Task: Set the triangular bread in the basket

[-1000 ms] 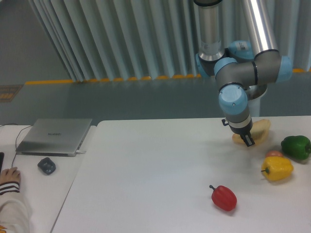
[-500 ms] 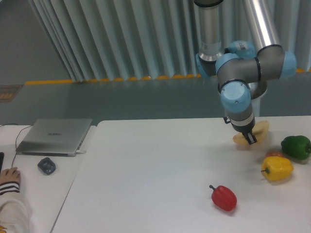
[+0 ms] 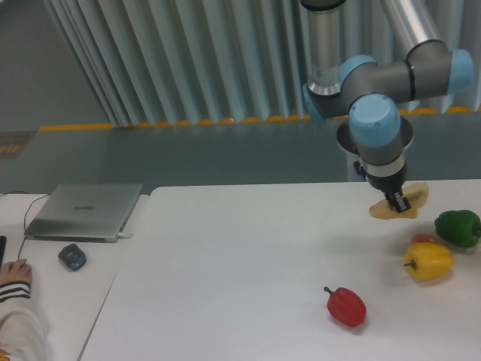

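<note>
From the fixed camera, the arm reaches down from the upper right, its blue-capped joints bent over the far right part of the white tabletop (image 3: 248,256). The hand (image 3: 398,201) sits at the end of the dark wrist, its small black fingers planted right on the triangular bread (image 3: 409,203) — a pale tan wedge that shows on both sides of the fingers. The fingers are too small and dark here to make out their gap, but they are pinching the bread and lifting it. The bread is well above the tabletop; it appears near the back edge.

Just to the right of the bread, and a bit nearer the camera, is a green bell pepper (image 3: 458,227) at the frame's right border. In front of that sits a yellow bell pepper (image 3: 428,260), with a small reddish thing (image 3: 423,238) peeking out behind its top — too hidden to name. Well apart from these, nearer the front, a red bell pepper (image 3: 346,306) lies on its side, stem pointing left.

On the left, a lower grey desk holds a closed silver laptop (image 3: 85,211) and a dark mouse (image 3: 72,256) just in front of it. A person's hand (image 3: 13,272) in a pale sleeve rests at the left edge.
</note>
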`<state>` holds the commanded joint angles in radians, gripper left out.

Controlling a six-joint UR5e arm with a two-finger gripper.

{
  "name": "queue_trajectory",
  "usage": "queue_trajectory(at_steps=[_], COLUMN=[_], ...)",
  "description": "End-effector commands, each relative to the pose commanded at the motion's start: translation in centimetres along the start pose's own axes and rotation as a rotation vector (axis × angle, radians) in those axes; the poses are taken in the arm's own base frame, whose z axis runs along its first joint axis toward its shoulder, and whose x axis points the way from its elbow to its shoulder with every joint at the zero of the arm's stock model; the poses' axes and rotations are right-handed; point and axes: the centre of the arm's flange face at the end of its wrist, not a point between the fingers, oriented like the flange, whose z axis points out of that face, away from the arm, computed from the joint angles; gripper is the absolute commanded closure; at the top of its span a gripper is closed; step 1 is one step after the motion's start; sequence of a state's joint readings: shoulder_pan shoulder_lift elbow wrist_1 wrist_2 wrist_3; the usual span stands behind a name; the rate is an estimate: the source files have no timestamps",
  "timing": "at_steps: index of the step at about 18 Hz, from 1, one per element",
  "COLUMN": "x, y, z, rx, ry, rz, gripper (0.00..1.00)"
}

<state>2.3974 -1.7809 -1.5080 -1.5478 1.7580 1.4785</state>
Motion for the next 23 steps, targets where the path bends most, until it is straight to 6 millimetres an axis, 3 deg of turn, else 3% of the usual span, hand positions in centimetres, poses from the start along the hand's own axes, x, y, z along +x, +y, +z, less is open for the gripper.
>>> queue_trajectory(at_steps=[5,13,18,23], x=[-2.8,-7.6,-8.4,-9.5], y=[4.9,11.1,17.4,20.8], z=[-1.0,1.0,2.2,3.6], rx=[0.020,0.116,0.153,0.243], ry=[-0.136,-0.265,-0.283,-0.322], rz=[-0.001,-0.048,-0.036,-0.085], gripper=[0.98,0.98,0.98,0.98])
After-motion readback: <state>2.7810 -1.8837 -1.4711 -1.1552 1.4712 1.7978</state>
